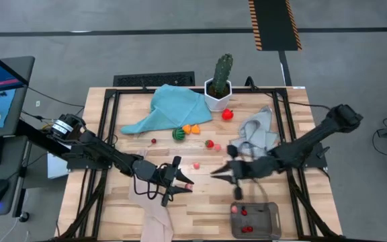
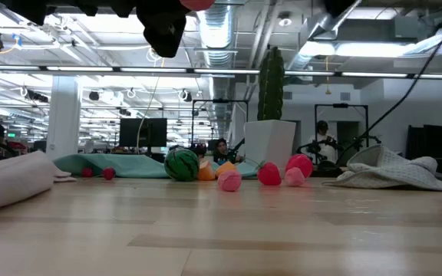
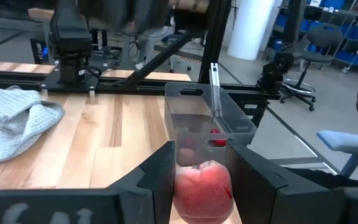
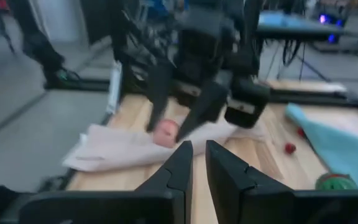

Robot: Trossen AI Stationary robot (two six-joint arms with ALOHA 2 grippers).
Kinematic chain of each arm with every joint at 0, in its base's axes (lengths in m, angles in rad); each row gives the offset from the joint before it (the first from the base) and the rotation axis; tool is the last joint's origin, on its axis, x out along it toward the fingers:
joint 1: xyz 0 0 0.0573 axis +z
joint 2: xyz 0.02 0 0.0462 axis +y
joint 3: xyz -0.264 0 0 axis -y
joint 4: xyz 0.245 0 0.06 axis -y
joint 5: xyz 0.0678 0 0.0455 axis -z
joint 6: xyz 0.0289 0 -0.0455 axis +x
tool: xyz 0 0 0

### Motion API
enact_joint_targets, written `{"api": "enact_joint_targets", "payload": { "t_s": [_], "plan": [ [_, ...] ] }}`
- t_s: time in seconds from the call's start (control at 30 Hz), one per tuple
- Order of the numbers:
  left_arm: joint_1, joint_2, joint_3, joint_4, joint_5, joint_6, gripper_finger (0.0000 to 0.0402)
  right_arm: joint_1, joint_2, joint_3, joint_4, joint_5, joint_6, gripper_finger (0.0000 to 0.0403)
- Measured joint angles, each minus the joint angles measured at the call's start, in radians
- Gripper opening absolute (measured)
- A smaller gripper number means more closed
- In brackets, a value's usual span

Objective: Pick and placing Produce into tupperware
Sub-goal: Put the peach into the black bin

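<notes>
The left claw (image 3: 201, 186) is closed on a pink-red fruit (image 3: 202, 191), round with a small dent on top, above the desk (image 1: 200, 202). The tub (image 3: 207, 121) lies straight ahead of this claw, its long axis pointing away from it, near the desk's front right corner, with red pieces inside. The right claw (image 4: 199, 163) hangs nearer the tub, fingers almost closed, holding nothing.
</notes>
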Motion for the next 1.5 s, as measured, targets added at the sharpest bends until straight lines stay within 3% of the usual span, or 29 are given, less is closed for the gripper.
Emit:
{"api": "enact_joint_targets", "payload": {
  "t_s": [0.3,0.4,0.5,0.57,0.67,0.93,1.2,1.4,1.5],
  "plan": [
    [0.006,0.035,0.016,0.07,0.001,0.004,0.0123,0.192,-0.418,-0.286,0.025,0.274,0.003,0.0068],
    [0.015,0.106,0.077,0.07,0.025,0.017,0.0123,0.27,-0.525,-0.337,0.012,0.361,-0.026,0.0068],
    [0.027,0.192,0.164,0.07,0.026,0.025,0.0123,0.335,-0.6,-0.361,-0.055,0.375,-0.042,0.0068],
    [0.042,0.253,0.236,0.049,0.039,0.023,0.0123,0.366,-0.635,-0.385,-0.141,0.477,0.01,0.0068],
    [0.062,0.338,0.351,-0.002,0.084,0.022,0.0123,0.398,-0.666,-0.39,-0.332,0.655,0.181,0.0068],
    [0.08,0.478,0.628,-0.141,0.153,0.028,0.0123,0.525,-0.662,-0.389,-0.564,0.83,0.445,0.0068],
    [0.089,0.626,0.887,-0.313,0.259,0.021,0.0123,0.596,-0.643,-0.389,-0.829,0.895,0.775,0.0068],
    [0.095,0.737,1.024,-0.371,0.265,0.018,0.0123,0.604,-0.62,-0.389,-0.844,0.898,0.812,0.0068],
    [0.104,0.783,1.086,-0.382,0.34,0.013,0.0123,0.602,-0.621,-0.389,-0.844,0.897,0.813,0.0068]
  ]
}}
